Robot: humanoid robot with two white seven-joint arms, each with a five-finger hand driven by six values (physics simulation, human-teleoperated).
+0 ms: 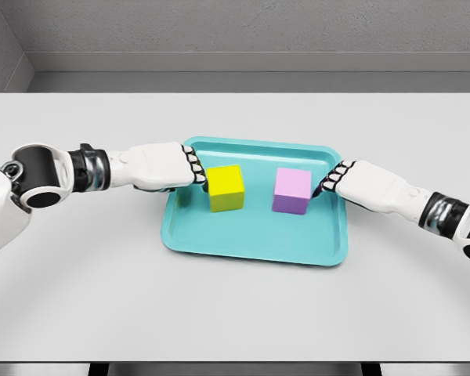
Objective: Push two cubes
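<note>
We see an evenly lit, bright render with soft light from above. The glossy teal plastic tray (254, 251) carries faint shadows beneath the yellow cube (226, 188) and the lilac cube (291, 190). Everything is sharp, with no glare, no blur, and straight edges on the pale grey tabletop (235, 313)

Both arms reach inward, left hand (189, 168) and right hand (334, 178) facing each other, fingers curled.
</note>
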